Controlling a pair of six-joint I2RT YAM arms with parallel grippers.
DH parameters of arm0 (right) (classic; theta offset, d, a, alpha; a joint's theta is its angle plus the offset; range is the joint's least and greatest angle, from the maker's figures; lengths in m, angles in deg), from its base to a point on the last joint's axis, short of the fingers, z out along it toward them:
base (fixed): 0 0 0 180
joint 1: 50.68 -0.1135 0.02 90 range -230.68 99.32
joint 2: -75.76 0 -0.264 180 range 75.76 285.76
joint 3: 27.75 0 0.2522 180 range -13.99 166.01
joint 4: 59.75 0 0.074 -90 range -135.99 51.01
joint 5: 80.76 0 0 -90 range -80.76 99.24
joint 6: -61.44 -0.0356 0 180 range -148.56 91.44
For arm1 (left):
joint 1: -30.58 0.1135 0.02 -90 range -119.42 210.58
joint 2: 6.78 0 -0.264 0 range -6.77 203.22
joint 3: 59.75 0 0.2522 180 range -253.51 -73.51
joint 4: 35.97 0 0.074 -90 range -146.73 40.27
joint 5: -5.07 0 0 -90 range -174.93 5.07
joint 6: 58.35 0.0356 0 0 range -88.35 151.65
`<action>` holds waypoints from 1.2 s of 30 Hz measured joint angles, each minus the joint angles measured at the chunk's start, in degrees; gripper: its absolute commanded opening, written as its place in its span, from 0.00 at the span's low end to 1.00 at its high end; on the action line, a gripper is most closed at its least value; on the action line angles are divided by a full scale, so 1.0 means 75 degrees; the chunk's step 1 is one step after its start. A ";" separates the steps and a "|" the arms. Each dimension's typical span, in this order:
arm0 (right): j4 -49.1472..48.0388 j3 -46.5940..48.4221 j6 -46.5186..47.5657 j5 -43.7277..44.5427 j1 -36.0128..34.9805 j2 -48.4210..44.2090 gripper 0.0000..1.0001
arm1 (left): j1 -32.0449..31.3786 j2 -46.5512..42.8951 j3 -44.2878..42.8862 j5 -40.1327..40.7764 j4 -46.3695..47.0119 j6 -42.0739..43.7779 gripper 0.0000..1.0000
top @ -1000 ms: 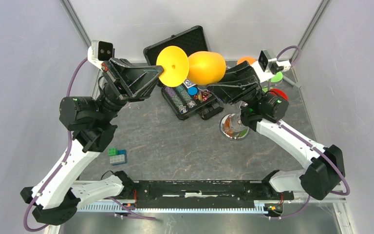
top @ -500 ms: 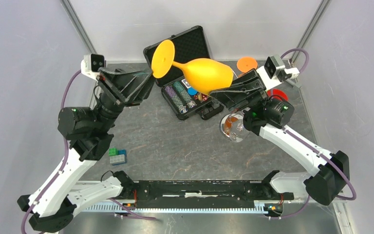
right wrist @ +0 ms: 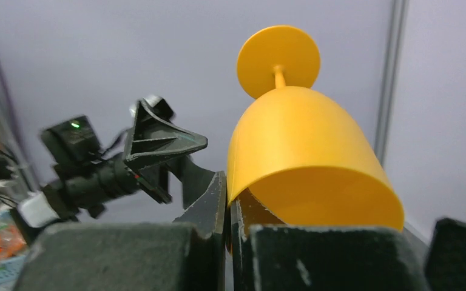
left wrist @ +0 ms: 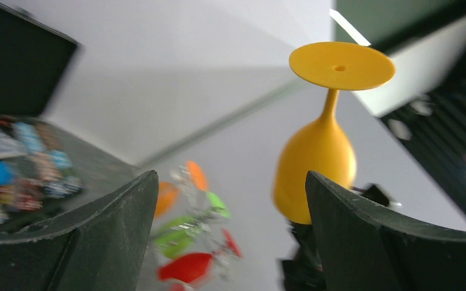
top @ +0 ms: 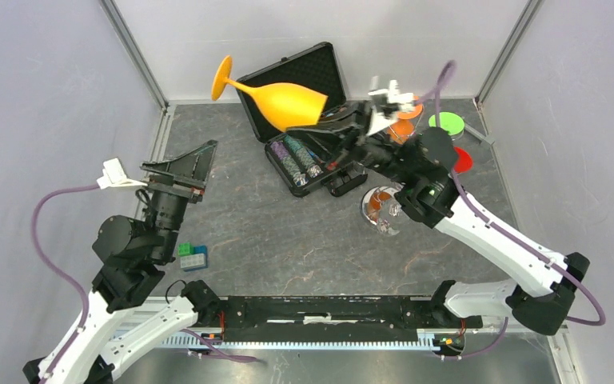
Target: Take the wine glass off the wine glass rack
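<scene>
The yellow wine glass [top: 284, 100] hangs on its side in the air above the open black case, its foot pointing to the far left. My right gripper [top: 325, 122] is shut on the rim of the bowl; in the right wrist view the rim of the wine glass [right wrist: 303, 145] sits pinched between the right gripper [right wrist: 229, 194] jaws. My left gripper [top: 200, 160] is open and empty, well to the left of the glass. In the left wrist view the wine glass [left wrist: 318, 157] shows beyond the left gripper [left wrist: 230, 176]. The wine glass rack [top: 384, 210] stands under my right arm, mostly covered.
An open black chip case [top: 304, 80] with poker chips lies at the back centre. Orange [top: 406, 128], green [top: 446, 122] and red [top: 461, 158] glass feet hang on the rack. Small green and blue bricks [top: 192, 256] lie near my left arm. Enclosure walls stand close.
My left gripper has opened, let go of the glass foot and drawn back to the near left. My right gripper has swung the glass leftward and backward.
</scene>
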 measured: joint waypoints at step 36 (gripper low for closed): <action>1.2152 0.4240 0.4945 0.4322 -0.1950 0.5100 0.00 | 0.0000 -0.1119 -0.0726 0.3687 -0.4543 0.4841 1.00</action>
